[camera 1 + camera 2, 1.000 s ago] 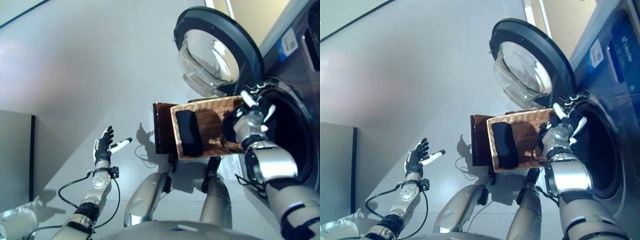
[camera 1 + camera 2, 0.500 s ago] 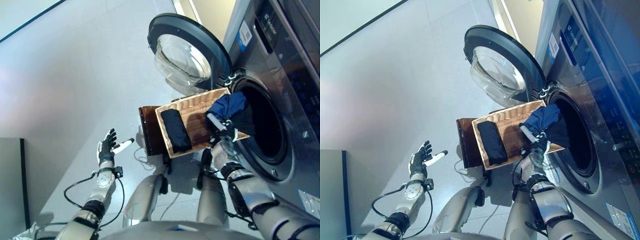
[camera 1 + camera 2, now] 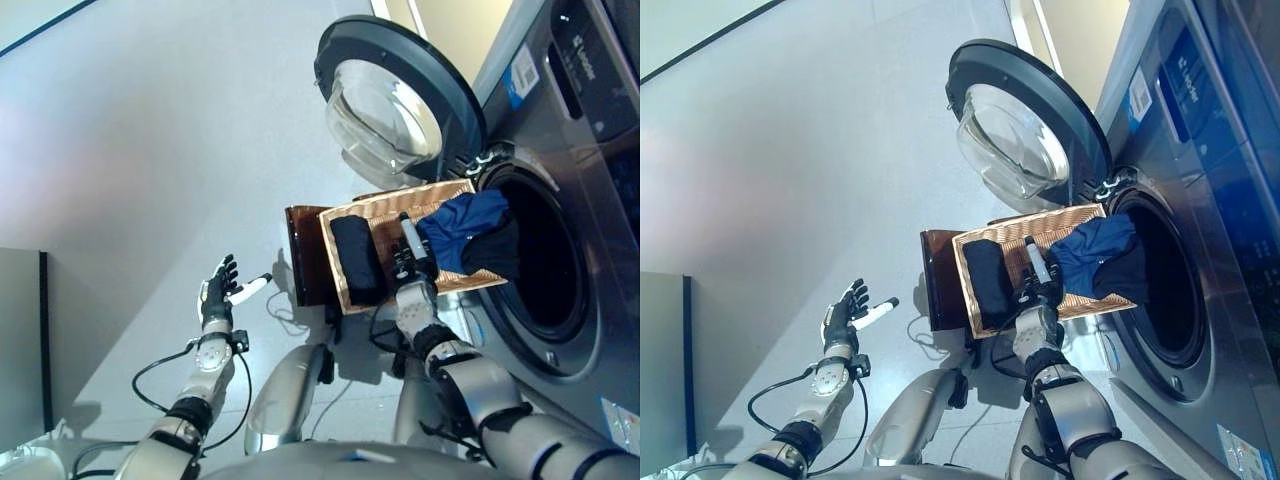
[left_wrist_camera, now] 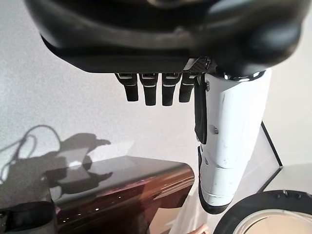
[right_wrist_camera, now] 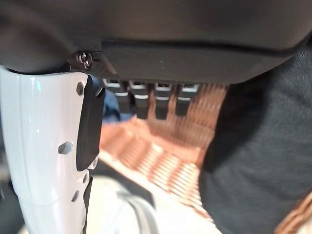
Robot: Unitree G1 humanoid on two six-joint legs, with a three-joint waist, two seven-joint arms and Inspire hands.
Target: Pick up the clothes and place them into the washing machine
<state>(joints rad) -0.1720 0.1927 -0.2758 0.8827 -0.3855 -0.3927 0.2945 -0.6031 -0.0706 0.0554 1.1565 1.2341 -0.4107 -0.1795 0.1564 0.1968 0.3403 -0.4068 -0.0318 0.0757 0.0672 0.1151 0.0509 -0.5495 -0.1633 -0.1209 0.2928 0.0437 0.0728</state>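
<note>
A wicker basket stands in front of the washing machine's open drum. A folded black garment lies at the basket's left end. A blue garment is draped from the basket's right end into the drum's mouth, over a darker cloth. My right hand hovers over the middle of the basket, open and holding nothing; its wrist view shows straight fingers over the weave and black cloth. My left hand is open over the floor at the lower left.
The basket rests on a glossy brown stool. The round glass door stands swung open above and behind the basket. The machine's grey front fills the right side. A grey cabinet stands at the far left.
My right hand has let go of the blue garment and drawn back from the drum's mouth to the basket's middle. The camera has shifted. The left hand stays as it was.
</note>
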